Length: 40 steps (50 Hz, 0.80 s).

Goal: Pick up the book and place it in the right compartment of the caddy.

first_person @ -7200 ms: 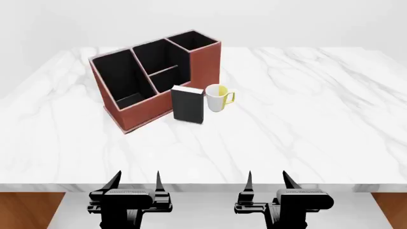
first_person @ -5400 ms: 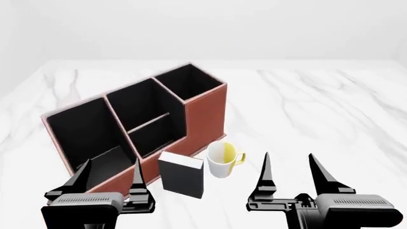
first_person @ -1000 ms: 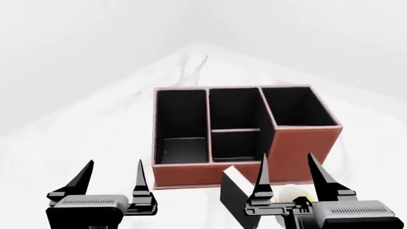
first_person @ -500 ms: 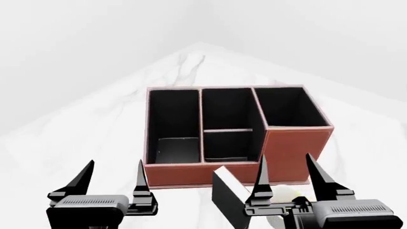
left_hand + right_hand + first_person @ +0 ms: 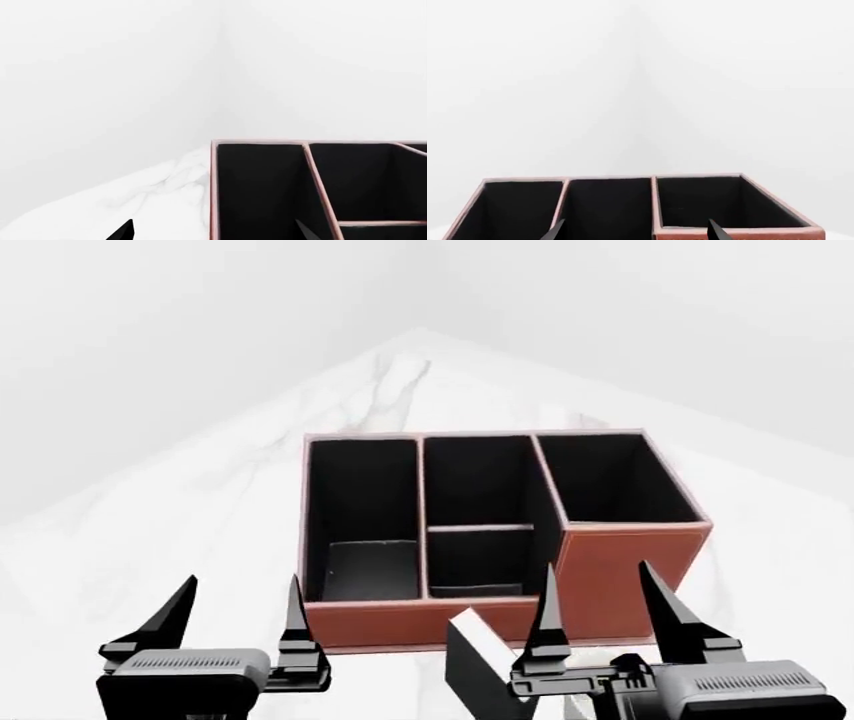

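Since half a second ago the caddy (image 5: 501,530) has slid slightly lower and to the right in the head view, and the book (image 5: 478,672) has dropped lower with it, while both grippers keep their places at the bottom of the view.

The white marble table (image 5: 200,520) fills most of the head view. On it the caddy stands square to the camera, its right compartment (image 5: 614,480) tallest and black-lined, also seen from the right wrist (image 5: 724,202).

The left gripper (image 5: 234,625) hangs in front of the caddy's low left end, fingers spread, holding nothing. The right gripper (image 5: 601,615) hangs before the tall section's front wall, fingers likewise apart and bare.

The book stands on the table just in front of the caddy, beside the right gripper's left finger and lower than it, outside the gap.
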{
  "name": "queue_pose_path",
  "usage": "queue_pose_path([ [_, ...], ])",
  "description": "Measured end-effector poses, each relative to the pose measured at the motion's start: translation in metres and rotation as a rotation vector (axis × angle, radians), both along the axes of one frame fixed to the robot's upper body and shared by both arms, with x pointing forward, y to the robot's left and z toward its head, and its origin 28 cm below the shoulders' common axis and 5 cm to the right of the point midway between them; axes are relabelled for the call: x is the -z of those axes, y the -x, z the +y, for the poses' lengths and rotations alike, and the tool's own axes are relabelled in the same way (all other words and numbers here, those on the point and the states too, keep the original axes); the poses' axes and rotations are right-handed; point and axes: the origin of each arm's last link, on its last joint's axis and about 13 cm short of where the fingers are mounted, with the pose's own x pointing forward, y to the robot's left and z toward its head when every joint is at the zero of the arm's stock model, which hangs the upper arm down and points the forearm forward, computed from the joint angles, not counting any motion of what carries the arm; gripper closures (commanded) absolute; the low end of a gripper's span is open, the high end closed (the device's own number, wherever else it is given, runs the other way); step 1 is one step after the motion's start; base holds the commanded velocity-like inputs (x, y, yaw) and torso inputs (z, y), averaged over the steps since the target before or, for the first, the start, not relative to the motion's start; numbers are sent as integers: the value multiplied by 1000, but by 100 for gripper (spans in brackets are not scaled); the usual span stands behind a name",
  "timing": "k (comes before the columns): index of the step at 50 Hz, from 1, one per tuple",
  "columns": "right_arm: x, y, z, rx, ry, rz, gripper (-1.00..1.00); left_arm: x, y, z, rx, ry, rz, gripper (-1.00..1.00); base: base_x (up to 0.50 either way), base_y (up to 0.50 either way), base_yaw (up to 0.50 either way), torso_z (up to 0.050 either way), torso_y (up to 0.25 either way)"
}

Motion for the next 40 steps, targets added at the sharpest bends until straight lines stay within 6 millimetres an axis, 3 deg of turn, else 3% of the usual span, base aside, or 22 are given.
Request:
queue_pose_path([
  [9,0,0,0,5,5,0,-100,0,0,0,0,-1,0,-100,0,0,0,0,0],
  [26,-1,-1,-1,24,8,-3,-100,-1,0,0,0,-2,-1,-100,-1,-1,500,0,0],
  [40,0,-1,0,20,1,4,-100,0,0,0,0,-3,0,-100,-73,77,0,0,0],
])
